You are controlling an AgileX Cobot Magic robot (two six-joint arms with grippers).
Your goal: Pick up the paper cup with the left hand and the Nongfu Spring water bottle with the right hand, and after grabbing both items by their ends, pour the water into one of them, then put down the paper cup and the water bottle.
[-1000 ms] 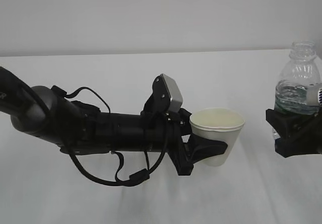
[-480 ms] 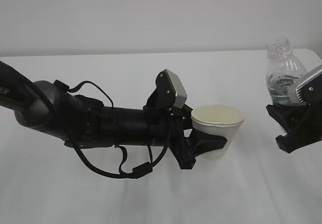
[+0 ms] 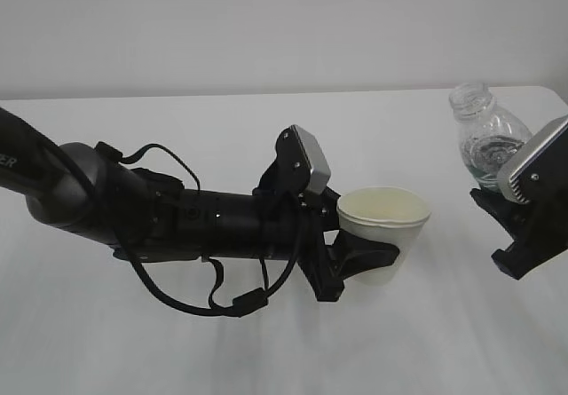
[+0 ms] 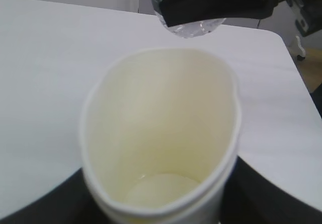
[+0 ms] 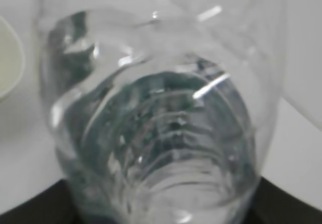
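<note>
Exterior view: left pincer (image 3: pixel 359 262) clamped round the lower half of the cup (image 3: pixel 383 235), black fingers (image 3: pixel 364 257) pressed to both sides, cup upright and held above the white bench (image 3: pixel 266 351). Left arm (image 3: pixel 177 222) stretched in from the left edge, cables looped beneath, grey-topped camera block (image 3: pixel 306 160) just behind the cup. At the right edge, right pincer (image 3: pixel 519 231) gripping the bottle (image 3: pixel 486 142) low on its body, capless neck leaning left toward the cup, water pooled in the lower part. Bottle and cup well apart, bottle mouth higher than the cup rim.

Left wrist view: looking down into the cup (image 4: pixel 161 143), cream inside, rim squeezed into an oval by the grip, base showing pale at the bottom. Dark pincer fingers (image 4: pixel 45 204) visible at both lower corners, touching the cup wall. Beyond the rim, at the top edge, the clear bottom of the bottle (image 4: pixel 193 27) under the black right pincer (image 4: pixel 216 2).

Right wrist view: frame filled by the ribbed clear bottle (image 5: pixel 161 123), water and dark reflections inside, black fingers (image 5: pixel 30 209) closed against it at the lower corners. Sliver of the cup (image 5: pixel 7 63) at the left edge.
</note>
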